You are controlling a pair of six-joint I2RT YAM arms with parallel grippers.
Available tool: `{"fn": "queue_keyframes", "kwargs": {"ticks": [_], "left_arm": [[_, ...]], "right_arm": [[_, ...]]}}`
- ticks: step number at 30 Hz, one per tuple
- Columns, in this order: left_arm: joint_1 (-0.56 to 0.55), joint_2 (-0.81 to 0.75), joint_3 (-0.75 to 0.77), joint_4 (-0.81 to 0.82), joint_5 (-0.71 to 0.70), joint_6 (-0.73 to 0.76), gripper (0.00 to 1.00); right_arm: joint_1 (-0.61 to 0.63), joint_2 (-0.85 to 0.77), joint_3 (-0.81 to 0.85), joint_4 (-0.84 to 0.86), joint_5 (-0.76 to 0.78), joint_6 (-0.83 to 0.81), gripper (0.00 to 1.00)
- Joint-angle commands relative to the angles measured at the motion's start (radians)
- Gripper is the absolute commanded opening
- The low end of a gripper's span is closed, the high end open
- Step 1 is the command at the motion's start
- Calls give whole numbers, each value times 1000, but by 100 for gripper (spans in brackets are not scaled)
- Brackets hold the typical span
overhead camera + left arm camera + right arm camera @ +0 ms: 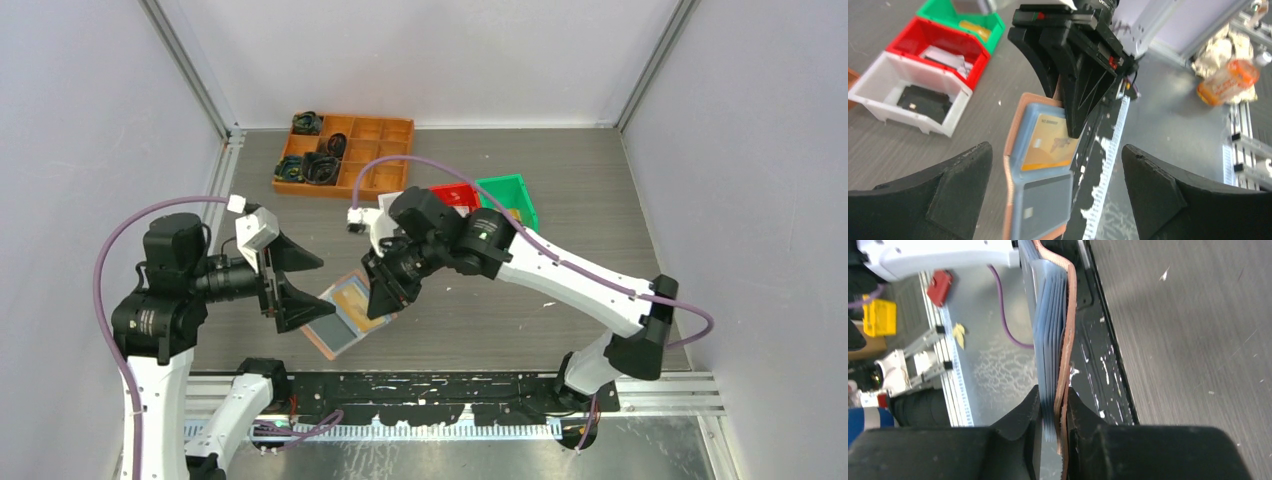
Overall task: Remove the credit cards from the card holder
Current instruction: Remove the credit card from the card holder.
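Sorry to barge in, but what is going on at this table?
The right gripper is shut on one edge of the opened card holder, its clear sleeves fanned out. The left gripper faces it with jaws open, holding nothing. An orange card sits in a sleeve, not yet pulled out.

1 camera looks down on the whole table (560,180) from above and behind, while 2 wrist cameras sit close, both facing the card holder (1040,165).
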Motion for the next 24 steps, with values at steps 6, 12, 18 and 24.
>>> {"fn": "queue_keyframes", "kwargs": {"ticks": [6, 12, 18, 24], "left_arm": [[-9, 74, 2, -425, 19, 463, 98], [-12, 73, -14, -314, 81, 287, 95], [-16, 102, -7, -282, 148, 203, 63], [-24, 109, -6, -288, 126, 228, 18]], "right_arm": [[61, 65, 207, -130, -62, -143, 1], [80, 106, 270, -130, -111, -168, 1], [95, 174, 369, -172, -126, -185, 1], [98, 156, 363, -129, -109, -187, 5]]}}
